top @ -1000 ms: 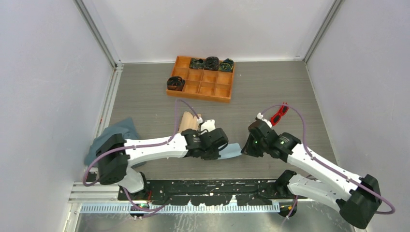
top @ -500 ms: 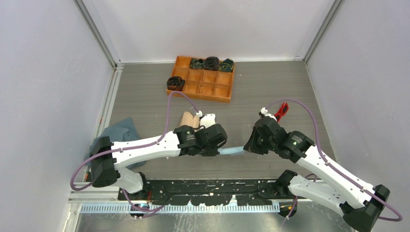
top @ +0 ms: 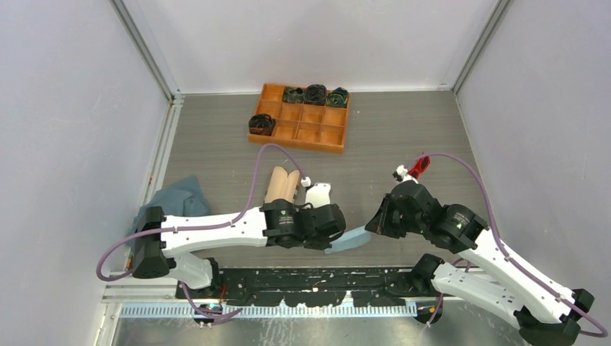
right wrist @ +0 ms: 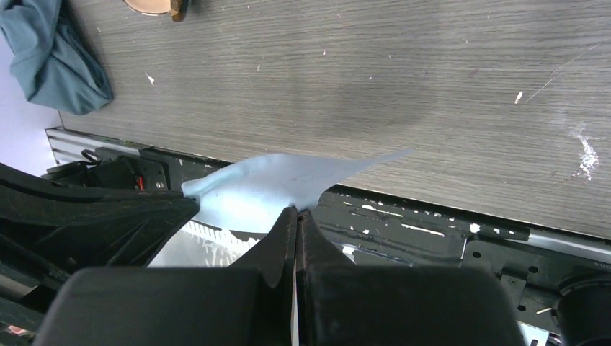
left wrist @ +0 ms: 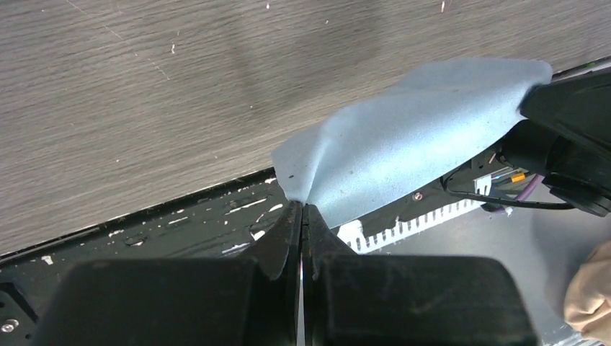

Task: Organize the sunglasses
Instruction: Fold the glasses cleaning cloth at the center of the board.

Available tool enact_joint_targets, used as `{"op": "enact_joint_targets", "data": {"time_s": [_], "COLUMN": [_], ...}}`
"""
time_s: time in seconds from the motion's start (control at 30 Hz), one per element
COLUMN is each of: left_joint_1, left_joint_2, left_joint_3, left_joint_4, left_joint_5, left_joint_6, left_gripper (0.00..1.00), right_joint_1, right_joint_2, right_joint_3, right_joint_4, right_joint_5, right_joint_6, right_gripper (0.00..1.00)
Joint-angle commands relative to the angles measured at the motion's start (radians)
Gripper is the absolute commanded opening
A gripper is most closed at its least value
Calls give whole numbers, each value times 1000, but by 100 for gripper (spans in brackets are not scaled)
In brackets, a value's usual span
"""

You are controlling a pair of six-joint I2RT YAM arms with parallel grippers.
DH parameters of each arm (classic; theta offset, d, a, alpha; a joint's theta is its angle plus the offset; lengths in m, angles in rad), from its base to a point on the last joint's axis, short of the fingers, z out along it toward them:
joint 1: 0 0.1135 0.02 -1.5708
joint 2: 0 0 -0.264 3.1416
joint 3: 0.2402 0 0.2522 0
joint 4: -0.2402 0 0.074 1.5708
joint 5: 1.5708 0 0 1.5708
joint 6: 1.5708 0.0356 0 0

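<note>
No readable text, labels, numbers or signs

One sunglasses [top: 420,167], one pale-blue cloth [top: 351,238], one tray [top: 310,120]

Robot lab test cell. Plain pale panel walls [top: 72,130] box in three sides, with aluminium corner posts [top: 144,49] at the joins. The grey wood-grain tabletop [top: 403,137] is flecked white in the wrist views. Two white-and-black robot arms, the left arm [top: 216,227] and the right arm [top: 497,256], are bolted side by side on a black rail [top: 302,277] at the near edge. Purple cables [top: 272,145] loop off them. An orange divided tray [top: 297,143] sits at the back.
</note>
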State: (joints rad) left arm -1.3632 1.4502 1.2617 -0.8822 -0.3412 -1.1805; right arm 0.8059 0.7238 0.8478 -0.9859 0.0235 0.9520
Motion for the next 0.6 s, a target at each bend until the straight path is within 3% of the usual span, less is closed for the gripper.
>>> {"op": "enact_joint_targets", "data": {"time_s": [0.0, 0.17, 0.3, 0.57], "left_joint_1": [23, 183, 346, 515], "left_joint_2": [-57, -30, 50, 360], "left_joint_3": [-27, -105, -160, 17], "left_joint_4": [35, 135, 282, 311], "left_joint_5": [-43, 44, 151, 251], "left_joint_6": [-24, 60, 156, 349], "left_gripper": [1, 0, 1, 1], "right_joint_1": [7, -2, -82, -236], "right_joint_2": [30, 187, 362, 735], "right_joint_3": [17, -41, -58, 24], "right_joint_4": [-1, 158, 334, 547], "right_joint_5": [38, 106, 96, 36], "right_joint_6": [-5, -63, -131, -234], "right_gripper": [1, 0, 0, 0]}}
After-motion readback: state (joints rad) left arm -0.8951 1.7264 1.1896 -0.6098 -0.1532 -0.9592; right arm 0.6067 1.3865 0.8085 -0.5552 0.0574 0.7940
